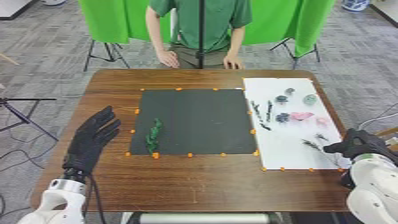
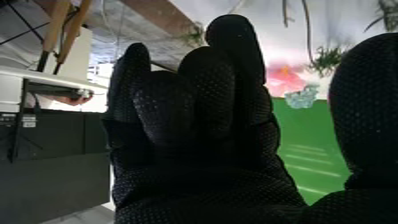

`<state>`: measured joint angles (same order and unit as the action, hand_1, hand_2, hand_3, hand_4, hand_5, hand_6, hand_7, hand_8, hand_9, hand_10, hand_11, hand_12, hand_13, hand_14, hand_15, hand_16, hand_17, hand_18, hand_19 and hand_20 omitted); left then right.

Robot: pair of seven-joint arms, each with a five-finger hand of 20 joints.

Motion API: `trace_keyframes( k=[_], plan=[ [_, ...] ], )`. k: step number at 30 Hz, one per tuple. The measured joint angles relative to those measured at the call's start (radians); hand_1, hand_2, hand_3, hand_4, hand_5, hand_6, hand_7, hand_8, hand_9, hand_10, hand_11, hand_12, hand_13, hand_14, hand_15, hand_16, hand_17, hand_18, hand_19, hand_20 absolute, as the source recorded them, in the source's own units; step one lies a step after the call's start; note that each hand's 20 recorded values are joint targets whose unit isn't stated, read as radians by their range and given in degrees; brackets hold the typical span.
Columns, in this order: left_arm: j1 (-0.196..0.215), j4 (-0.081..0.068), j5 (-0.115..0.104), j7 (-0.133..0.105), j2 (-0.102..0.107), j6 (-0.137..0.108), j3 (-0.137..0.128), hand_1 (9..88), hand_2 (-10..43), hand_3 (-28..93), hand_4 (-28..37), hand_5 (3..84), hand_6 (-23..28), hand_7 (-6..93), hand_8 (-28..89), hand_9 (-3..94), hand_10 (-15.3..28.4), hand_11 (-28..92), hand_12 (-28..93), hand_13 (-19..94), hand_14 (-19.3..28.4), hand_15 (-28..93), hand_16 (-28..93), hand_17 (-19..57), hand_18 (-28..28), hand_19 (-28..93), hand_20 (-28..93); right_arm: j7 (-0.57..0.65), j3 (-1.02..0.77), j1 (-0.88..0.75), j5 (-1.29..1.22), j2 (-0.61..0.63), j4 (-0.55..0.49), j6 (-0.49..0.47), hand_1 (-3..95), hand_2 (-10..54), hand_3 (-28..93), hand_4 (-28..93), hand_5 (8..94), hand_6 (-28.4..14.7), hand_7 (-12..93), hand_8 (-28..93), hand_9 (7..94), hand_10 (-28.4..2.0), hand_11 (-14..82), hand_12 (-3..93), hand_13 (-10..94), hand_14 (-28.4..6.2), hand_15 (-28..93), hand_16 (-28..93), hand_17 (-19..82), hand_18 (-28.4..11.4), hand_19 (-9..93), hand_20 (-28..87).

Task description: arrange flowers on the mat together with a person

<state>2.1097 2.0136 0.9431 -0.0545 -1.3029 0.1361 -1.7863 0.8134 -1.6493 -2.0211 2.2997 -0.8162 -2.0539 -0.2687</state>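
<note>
By the white mat (image 1: 277,156), the right robot hand (image 1: 358,144) lies mostly closed.

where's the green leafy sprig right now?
Head view: the green leafy sprig lies on the near left part of the dark grey rectangular mat, to the right of the robot's black-gloved left hand.

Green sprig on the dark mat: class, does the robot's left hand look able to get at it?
Probably yes: the left hand is open beside the dark mat, on the side where the green sprig lies, and nothing tall stands between them.
</note>
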Motion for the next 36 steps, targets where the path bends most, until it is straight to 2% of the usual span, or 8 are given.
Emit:
trace_keyframes(
  k=[4,6,10,14,25,32,34,36],
  plan=[
    [0.000,0.000,-0.002,0.000,0.002,0.000,0.001,26.9,-2.2,70,-28.3,31.2,4.1,19.8,-11,21.5,11.4,26,12,22,14.3,24,-2,-9.5,21.6,45,3,-0.003,0.003,-0.002,0.000,0.000,0.011,0.007,35.1,-9.5,69,-28,71.8,0.0,52,-16,72.3,-11.1,59.1,41.6,68,-11.3,79,29,32,-19.2,77,30],
    [-0.001,0.000,-0.002,0.000,0.003,0.000,0.002,26.8,-2.1,70,-28.3,31.2,4.1,19.8,-11,21.5,11.4,26,12,22,14.3,24,-2,-9.5,21.6,45,3,-0.006,0.005,-0.004,0.001,0.001,0.018,0.013,39.2,-9.5,66,-28,71.9,0.2,52,-8,73.8,-10.8,59.1,41.9,69,-11.0,79,29,33,-18.7,78,30],
    [-0.001,-0.001,-0.002,0.000,0.003,0.000,0.002,26.7,-2.0,70,-28.3,31.1,4.1,19.7,-11,21.6,11.4,25,12,22,14.3,24,-2,-9.5,21.6,45,3,-0.016,0.016,-0.005,0.010,0.006,0.036,0.034,54.8,-9.5,43,-28,73.0,0.5,50,8,75.7,-10.4,59.2,41.9,70,-10.4,79,29,34,-18.5,79,30],
    [-0.003,-0.002,-0.002,0.001,0.003,0.001,0.003,26.6,-1.9,70,-28.3,31.1,4.1,19.7,-11,21.5,11.4,25,12,22,14.3,24,-2,-9.5,21.6,45,3,-0.035,0.017,-0.005,0.010,0.011,0.041,0.078,63.6,-9.5,37,-28,74.6,0.4,52,11,77.5,-10.1,59.1,42.0,72,-9.7,79,30,35,-18.5,80,29],
    [-0.008,-0.006,-0.002,0.002,0.003,0.003,0.004,26.3,-1.6,70,-28.3,31.2,4.1,19.6,-11,21.5,11.4,25,12,22,14.4,24,-2,-9.6,21.7,45,3,-0.070,0.016,-0.008,-0.033,0.012,0.055,0.124,48.6,-9.5,71,-28,81.4,-0.3,49,13,83.6,-8.7,62.7,44.4,78,-8.8,86,35,40,-19.1,89,34],
    [-0.008,-0.007,-0.002,0.002,0.002,0.003,0.004,26.2,-1.5,70,-28.3,31.2,4.1,19.6,-11,21.5,11.4,25,12,22,14.4,24,-2,-9.6,21.7,45,3,-0.092,0.020,-0.020,-0.056,0.012,0.066,0.234,42.6,-9.5,75,-28,78.9,-0.4,53,14,82.0,-9.2,64.6,46.1,76,-9.7,87,36,38,-19.3,88,35],
    [-0.007,-0.007,-0.002,0.002,0.002,0.003,0.004,26.2,-1.6,70,-28.3,31.1,4.1,19.6,-11,21.5,11.4,25,12,22,14.4,24,-2,-9.6,21.6,45,3,-0.097,0.021,-0.023,-0.036,0.014,0.067,0.251,35.8,-9.5,76,-28,77.4,0.4,54,7,80.5,-9.7,64.5,46.6,75,-10.1,87,36,37,-19.5,87,36],
    [-0.007,-0.007,-0.002,0.002,0.002,0.003,0.004,26.2,-1.5,70,-28.3,31.1,4.1,19.5,-11,21.5,11.4,25,12,22,14.4,24,-2,-9.6,21.6,45,3,-0.099,0.022,-0.028,0.018,0.015,0.066,0.249,30.2,-9.5,76,-28,75.1,0.3,59,-12,78.3,-10.6,64.2,46.7,73,-10.8,87,37,35,-19.5,85,36]
  ],
)
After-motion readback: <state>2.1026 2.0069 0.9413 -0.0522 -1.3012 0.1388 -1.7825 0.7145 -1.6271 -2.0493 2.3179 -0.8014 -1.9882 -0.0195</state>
